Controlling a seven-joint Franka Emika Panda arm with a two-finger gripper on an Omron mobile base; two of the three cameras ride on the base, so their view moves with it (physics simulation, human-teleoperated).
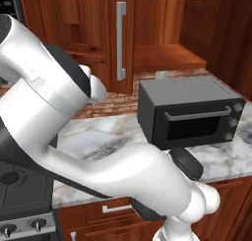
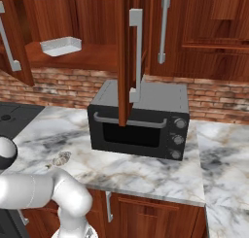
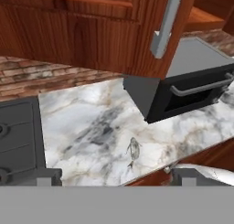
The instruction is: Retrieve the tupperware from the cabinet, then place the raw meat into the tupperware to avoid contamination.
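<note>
The tupperware (image 2: 61, 46), a shallow pale container, sits on the shelf inside the open cabinet (image 2: 73, 57), upper left in the right base view. One cabinet door (image 2: 125, 57) swings out edge-on above the oven. The raw meat (image 3: 133, 150) (image 2: 62, 158), a small fish-shaped lump, lies on the marble counter (image 3: 91, 122) near its front edge. In the hand view my gripper (image 3: 114, 178) is open, its fingertips (image 3: 45, 176) far apart with nothing between them. It hovers above the counter, short of the meat and in front of the cabinet door (image 3: 91, 35).
A black toaster oven (image 2: 141, 125) (image 1: 187, 112) stands on the counter under the open door. The door's long silver handle (image 3: 167, 24) hangs close ahead of the hand. A stove (image 3: 18, 136) lies to the left. My white arm (image 1: 74, 136) blocks much of the left base view.
</note>
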